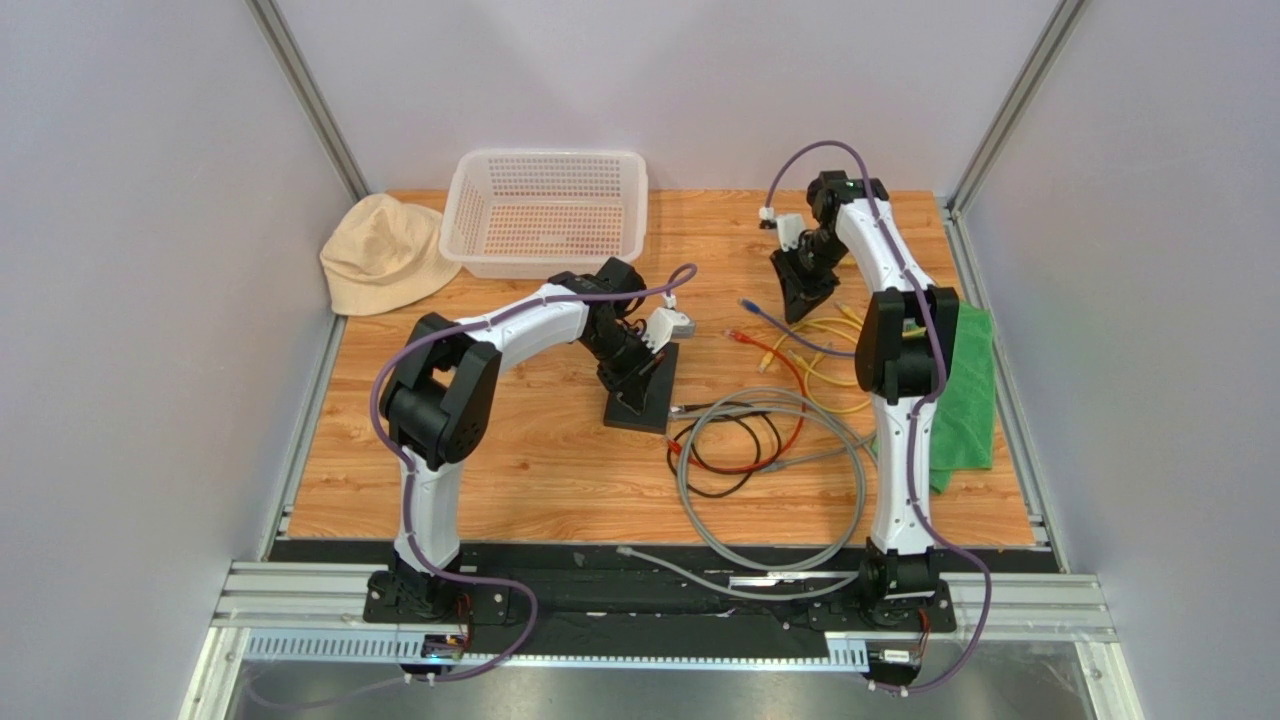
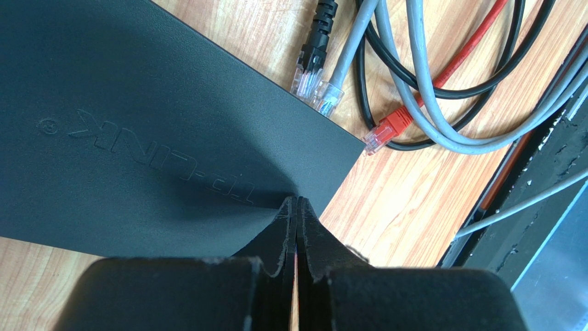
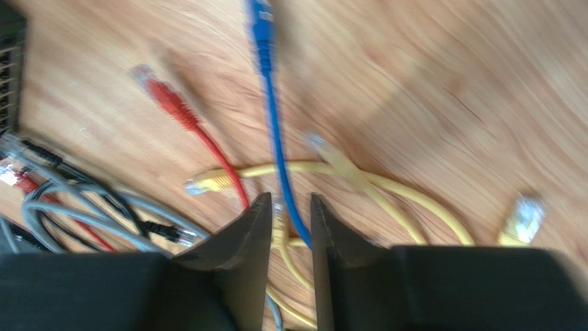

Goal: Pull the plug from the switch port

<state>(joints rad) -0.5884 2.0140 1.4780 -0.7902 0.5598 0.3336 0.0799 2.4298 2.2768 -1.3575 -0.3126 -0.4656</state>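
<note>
The black switch [image 1: 649,405] lies mid-table; in the left wrist view its flat top [image 2: 138,124] fills the left side. My left gripper [image 1: 643,365] is shut, and its tips [image 2: 298,201] rest on the switch's top near a corner. A black plug [image 2: 309,69] and a grey plug [image 2: 328,98] end at the switch's edge. A red plug [image 2: 384,132] lies by its corner. I cannot tell whether any of them sits in a port. My right gripper [image 1: 789,293] hangs narrowly open and empty [image 3: 290,200] above loose blue [image 3: 272,117] and yellow [image 3: 386,183] cables.
A white basket [image 1: 549,210] and a beige hat [image 1: 383,255] sit at the back left. A green cloth [image 1: 962,390] lies at the right edge. A grey cable loop [image 1: 781,480] with black and red cables spreads between the switch and the right arm.
</note>
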